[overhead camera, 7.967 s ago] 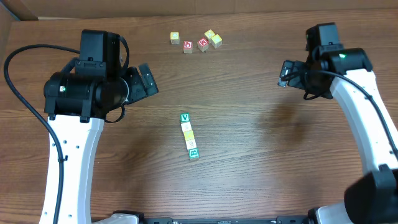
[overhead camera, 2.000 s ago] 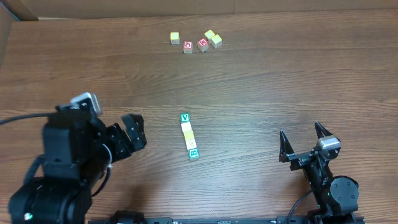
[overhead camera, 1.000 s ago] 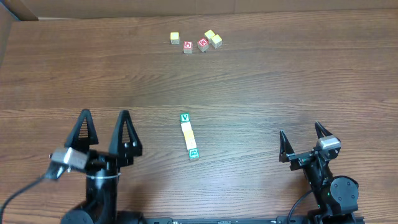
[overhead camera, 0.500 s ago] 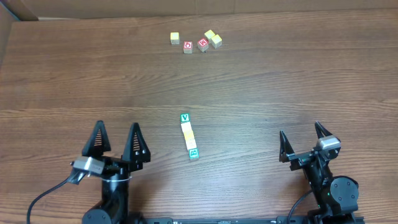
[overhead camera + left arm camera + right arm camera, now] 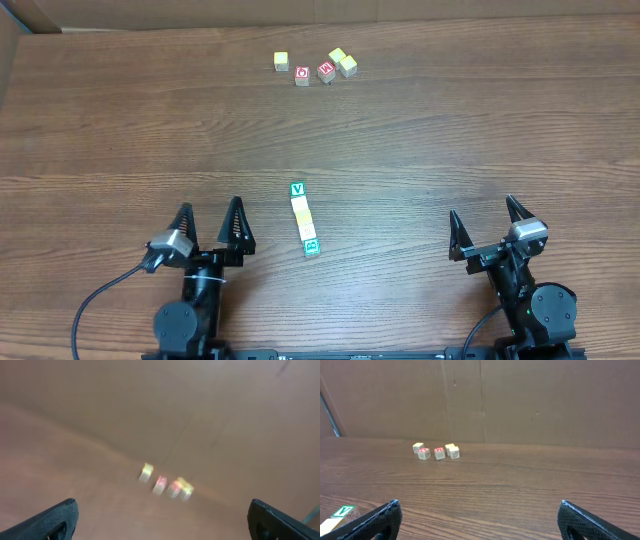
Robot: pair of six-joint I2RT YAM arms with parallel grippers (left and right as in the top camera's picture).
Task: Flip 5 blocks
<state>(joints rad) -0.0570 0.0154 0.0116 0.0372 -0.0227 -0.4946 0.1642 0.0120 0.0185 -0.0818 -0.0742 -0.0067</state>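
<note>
With the left tool (image 5: 209, 205) and right tool (image 5: 481, 207) both released and empty, either should straddle only an end cube of the close-packed row of blocks (image 5: 303, 217), sparing its neighbours.

Dark wood-grain table (image 5: 450, 130), brown cardboard wall (image 5: 545, 400) along its far edge, even light.
</note>
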